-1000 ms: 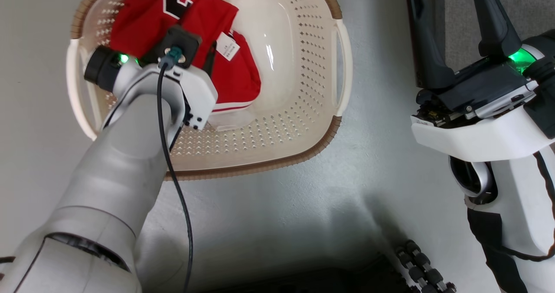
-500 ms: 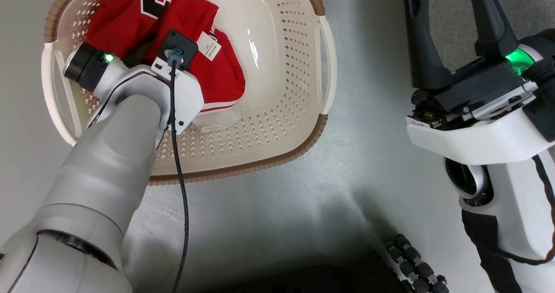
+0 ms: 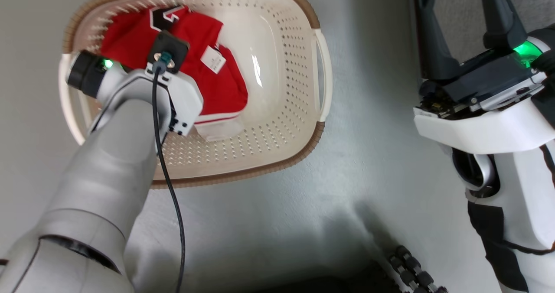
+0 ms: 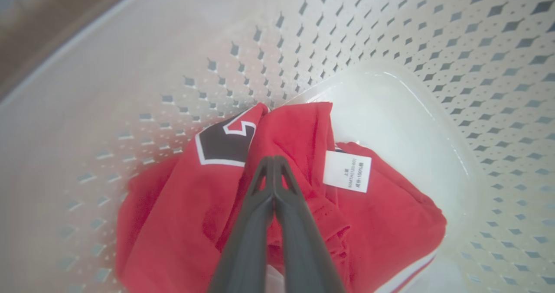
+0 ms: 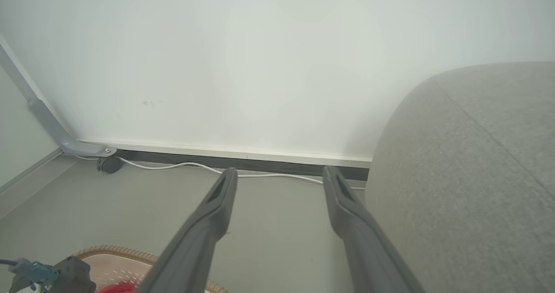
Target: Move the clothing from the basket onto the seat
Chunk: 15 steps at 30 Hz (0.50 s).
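Observation:
The red clothing (image 3: 221, 89) lies bunched in the left half of the cream basket (image 3: 277, 124), with a white tag and black-and-white lettering showing. In the left wrist view my left gripper (image 4: 273, 158) is shut, its tips pinched into a fold of the red clothing (image 4: 381, 210) inside the basket (image 4: 433, 33). From the head view, my left wrist covers those fingers. My right gripper (image 5: 279, 171) hangs open and holds nothing, in the air beside the grey sofa (image 5: 468, 163), well right of the basket.
The basket stands on a grey floor (image 3: 303, 206). A white cable (image 5: 173, 166) runs along the baseboard of the pale wall. A grey metal strut (image 5: 43, 119) slants at the left. A black ribbed part (image 3: 416, 271) lies at the lower edge.
The head camera has shifted, so the basket sits differently in the picture. A dark finger that showed beside my left wrist one second ago is now tucked under it.

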Tool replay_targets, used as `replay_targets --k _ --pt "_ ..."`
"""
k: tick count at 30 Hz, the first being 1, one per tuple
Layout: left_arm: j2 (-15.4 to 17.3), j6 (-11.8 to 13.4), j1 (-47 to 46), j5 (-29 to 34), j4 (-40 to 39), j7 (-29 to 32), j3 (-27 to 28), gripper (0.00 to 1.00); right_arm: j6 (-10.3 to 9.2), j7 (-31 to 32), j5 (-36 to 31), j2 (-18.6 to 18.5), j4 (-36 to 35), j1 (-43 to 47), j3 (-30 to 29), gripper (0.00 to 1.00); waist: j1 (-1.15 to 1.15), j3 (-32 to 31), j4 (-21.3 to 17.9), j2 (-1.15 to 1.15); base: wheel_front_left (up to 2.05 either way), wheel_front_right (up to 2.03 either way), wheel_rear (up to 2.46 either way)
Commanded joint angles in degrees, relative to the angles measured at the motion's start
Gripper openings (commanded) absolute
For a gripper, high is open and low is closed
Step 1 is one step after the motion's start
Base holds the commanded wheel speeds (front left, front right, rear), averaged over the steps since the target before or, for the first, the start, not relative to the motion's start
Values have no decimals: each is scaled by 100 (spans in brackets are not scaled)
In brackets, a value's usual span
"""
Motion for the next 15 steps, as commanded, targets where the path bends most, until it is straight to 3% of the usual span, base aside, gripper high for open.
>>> replay_targets --k 1,9,15 --pt "77 -72 287 -94 -30 -161 113 0 8 -28 53 -29 -57 187 18 100 0 -285 138 0 0 0 0" --pt "-50 -228 799 -372 -211 -418 177 0 8 -28 100 -205 327 342 -9 100 0 -1330 544 0 0 0 0" --pt "-71 -161 1360 -587 -1069 -426 401 0 8 -28 126 -274 612 596 -48 100 0 -2116 813 0 0 0 0"
